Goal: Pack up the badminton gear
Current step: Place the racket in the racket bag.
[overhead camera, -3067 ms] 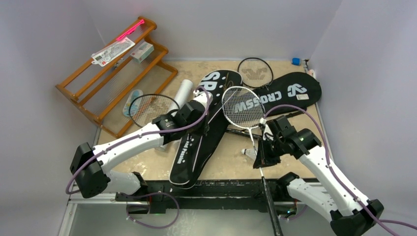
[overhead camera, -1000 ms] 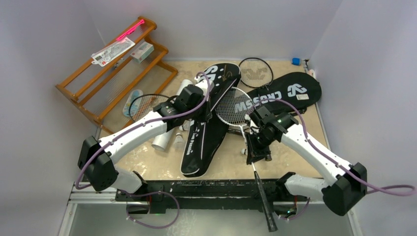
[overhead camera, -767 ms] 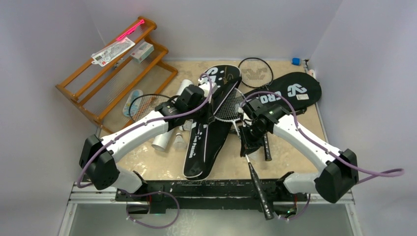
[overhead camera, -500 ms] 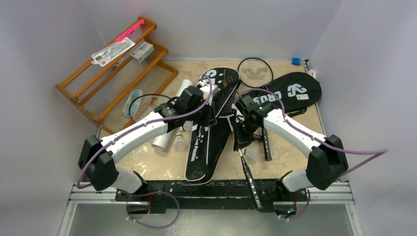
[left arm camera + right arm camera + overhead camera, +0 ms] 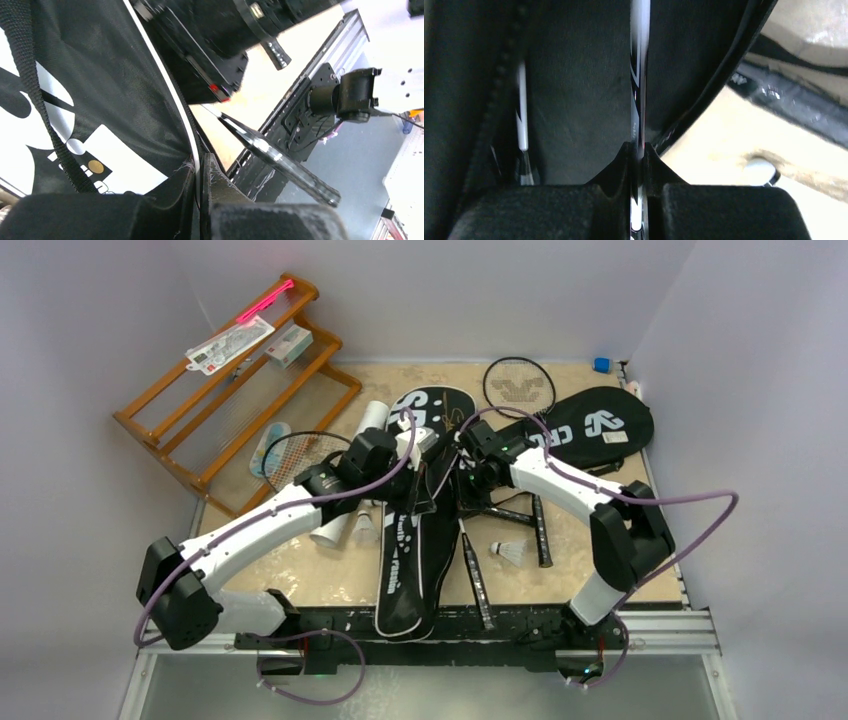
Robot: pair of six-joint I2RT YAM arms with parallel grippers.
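1. The left claw point(image 5: 200, 167) is pressed together on the white-piped edge of the middle bag point(image 5: 408, 540), with the fabric pinched between its pads. In the wrist view the bag's black panel with white lettering spreads up and to the left of the pinch.
2. The right claw point(image 5: 639, 150) is nipped tight on the thin silver shaft of the held racket point(image 5: 475, 575). The shaft runs straight out from the pads between dark folds of the bag.
3. Both claws sit close together over the upper half of the middle bag. The left is on the bag's right edge and the right is just beside it.
4. The held racket's head is hidden by the bag's fabric. Its black handle trails back along the bag's right side toward the near rail.
5. The middle bag lies lengthwise on the table point(image 5: 590, 560), with its broad end toward the far wall and its narrow end at the rail.
6. To the right of the handle lie a shuttlecock point(image 5: 512, 552) and another black handle point(image 5: 540, 530). Farther off are the second bag point(image 5: 590, 430) and a racket head point(image 5: 518, 386).
7. To the left are the white tube point(image 5: 372, 418), a second shuttlecock point(image 5: 365, 530) and another racket head point(image 5: 295, 455) near the orange rack point(image 5: 230, 390).
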